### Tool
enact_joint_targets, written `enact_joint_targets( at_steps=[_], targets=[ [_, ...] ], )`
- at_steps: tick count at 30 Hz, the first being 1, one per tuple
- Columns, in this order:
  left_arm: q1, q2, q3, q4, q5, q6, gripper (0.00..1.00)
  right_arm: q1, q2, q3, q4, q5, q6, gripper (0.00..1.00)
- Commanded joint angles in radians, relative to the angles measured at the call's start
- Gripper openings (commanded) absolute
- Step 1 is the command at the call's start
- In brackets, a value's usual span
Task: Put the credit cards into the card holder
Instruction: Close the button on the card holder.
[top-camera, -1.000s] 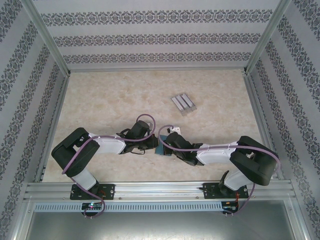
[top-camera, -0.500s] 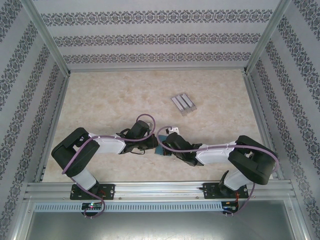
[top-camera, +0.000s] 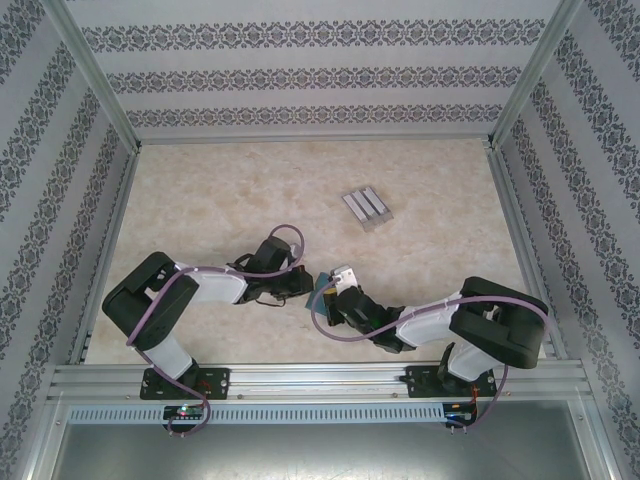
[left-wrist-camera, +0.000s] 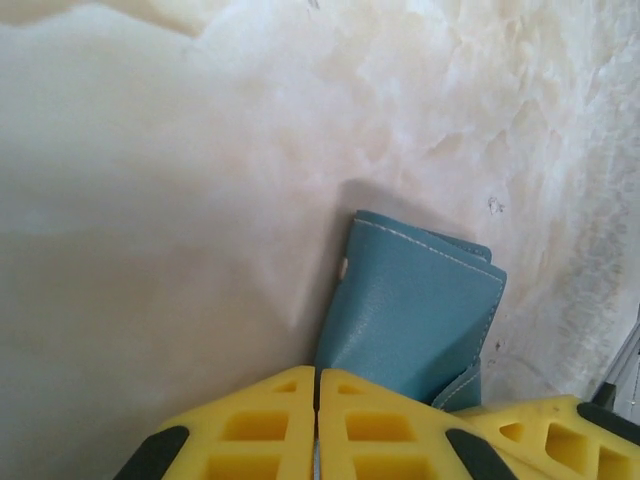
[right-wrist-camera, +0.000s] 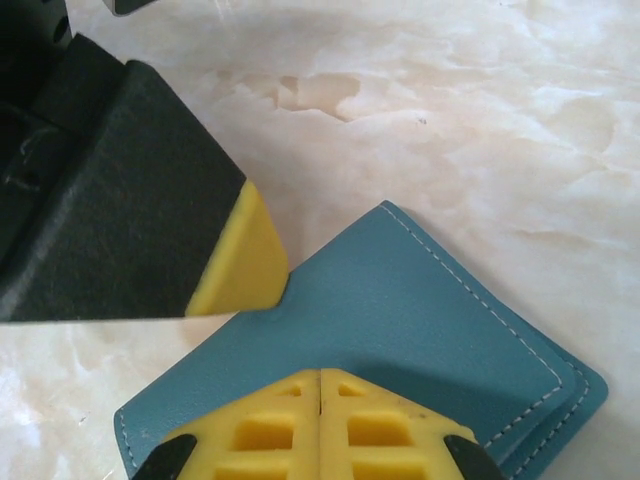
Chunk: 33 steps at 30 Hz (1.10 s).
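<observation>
The teal-blue card holder (top-camera: 320, 297) lies folded on the marble table between my two grippers. In the left wrist view the card holder (left-wrist-camera: 415, 305) reaches out past my left gripper (left-wrist-camera: 318, 372), which is shut with its tips at the holder's near corner. I cannot tell whether a flap is pinched. My right gripper (right-wrist-camera: 319, 372) is shut, its tips resting on the card holder's (right-wrist-camera: 400, 310) blue cover. The left gripper's yellow fingertip (right-wrist-camera: 240, 265) touches the holder's edge. In the top view the left gripper (top-camera: 308, 290) and right gripper (top-camera: 330, 299) nearly meet. The credit cards are out of view.
A pale grey three-ribbed piece (top-camera: 365, 208) lies on the table (top-camera: 230, 190) further back, right of centre. Patterned walls and metal rails (top-camera: 310, 378) close the table in on all sides.
The right gripper has turned a little and shifted slightly nearer. The left gripper has barely moved. Both grippers stay shut.
</observation>
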Motion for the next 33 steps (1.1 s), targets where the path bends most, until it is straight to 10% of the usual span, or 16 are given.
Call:
enact_joint_targets(
  at_steps=[1,13,20,22,27,33],
  targets=[
    [0.066,-0.005,-0.041,-0.052,-0.069,-0.002,0.10,0.019,0.070,-0.037,-0.207,-0.075,-0.037,0.00],
    [0.093,-0.393,0.001,-0.378,-0.356,0.147,0.26,-0.074,-0.182,0.158,-0.274,-0.160,-0.189,0.37],
    [0.090,-0.660,0.079,-0.630,-0.698,0.222,0.62,-0.156,-0.429,0.199,-0.300,-0.110,-0.384,0.62],
    [0.088,-0.681,0.086,-0.664,-0.803,0.263,0.85,-0.192,-0.476,0.199,-0.305,-0.065,-0.461,0.97],
    [0.084,-0.656,0.172,-0.900,-1.142,0.117,1.00,-0.309,-0.579,0.170,-0.287,-0.044,-0.530,0.98],
    [0.086,-0.685,-0.080,-0.373,-1.099,0.645,1.00,-0.467,-0.692,0.136,-0.329,-0.115,-0.551,0.98]
  ],
)
